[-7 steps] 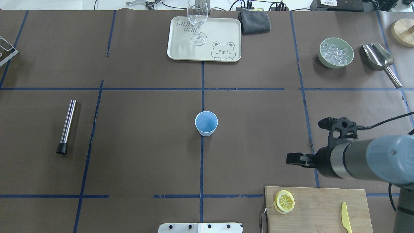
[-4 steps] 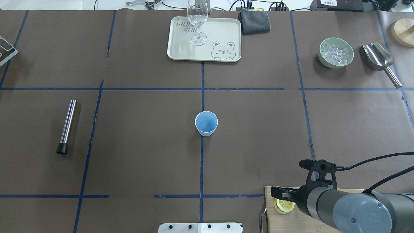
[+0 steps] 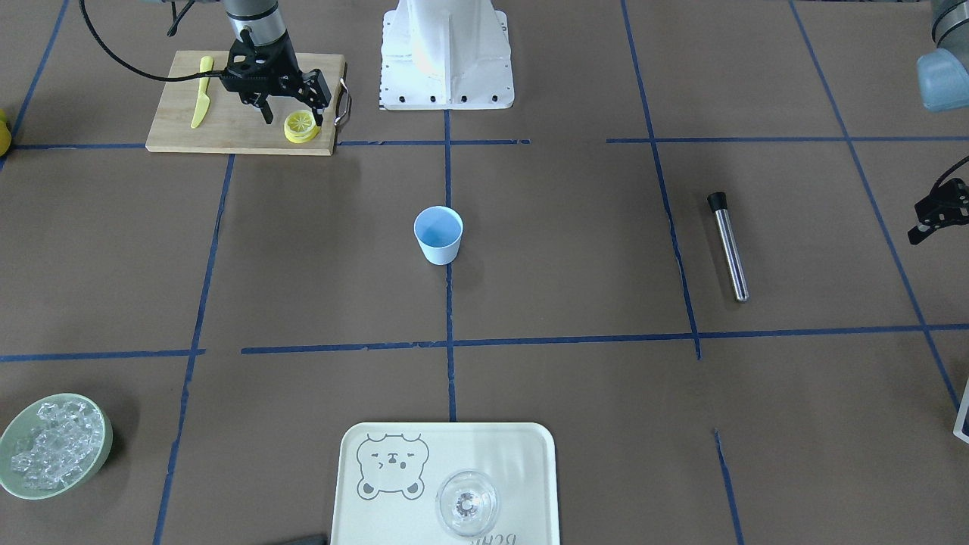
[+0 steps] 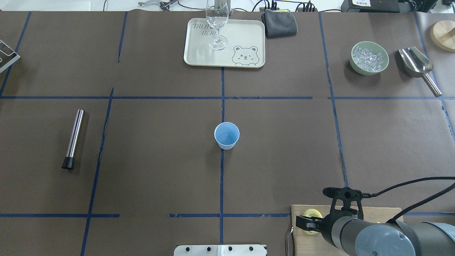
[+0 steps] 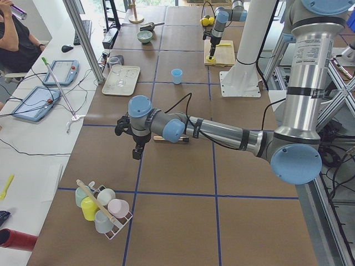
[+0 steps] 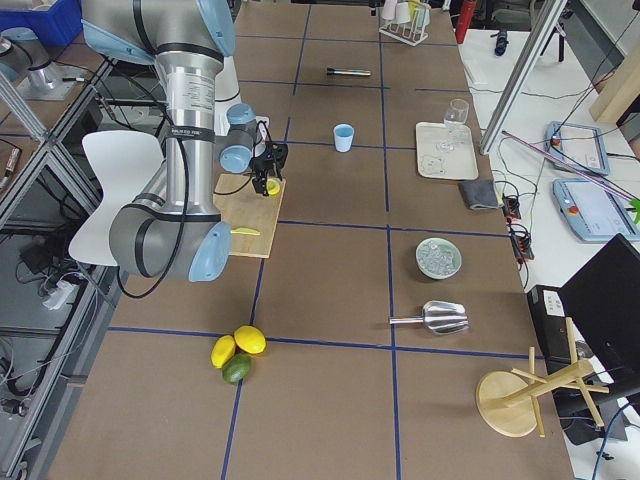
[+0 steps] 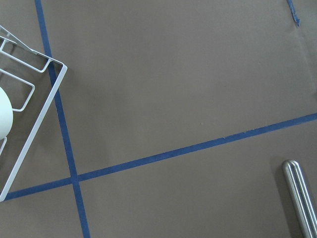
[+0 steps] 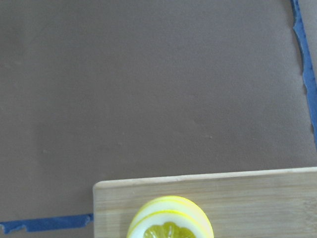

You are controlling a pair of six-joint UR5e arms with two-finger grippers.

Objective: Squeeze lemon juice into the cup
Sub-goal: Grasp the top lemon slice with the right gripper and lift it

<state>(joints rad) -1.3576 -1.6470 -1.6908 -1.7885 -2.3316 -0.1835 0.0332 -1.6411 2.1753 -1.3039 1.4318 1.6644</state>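
Stacked lemon slices [image 3: 301,126] lie on the wooden cutting board [image 3: 227,130] near the robot's base. My right gripper [image 3: 293,113] hangs just above them, fingers spread to either side, open and empty. In the overhead view the gripper [image 4: 306,223] hides most of the lemon [image 4: 312,213]. The right wrist view shows the top slice [image 8: 170,224] at its bottom edge. The light-blue cup [image 4: 226,135] stands upright at the table's middle, far from both grippers. My left gripper [image 3: 933,218] hangs at the table's far left end, and I cannot tell if it is open or shut.
A yellow knife [image 3: 200,102] lies on the board. A tray [image 4: 199,55] with a wine glass [image 4: 217,21], a grey cloth [image 4: 280,23], a green bowl of ice [image 4: 369,58] and a scoop [image 4: 416,62] are at the far side. A metal tube [image 4: 74,137] lies left.
My right arm has swung back toward the robot's side and come down over the cutting board. It now covers most of the lemon slices. The cup has not moved.
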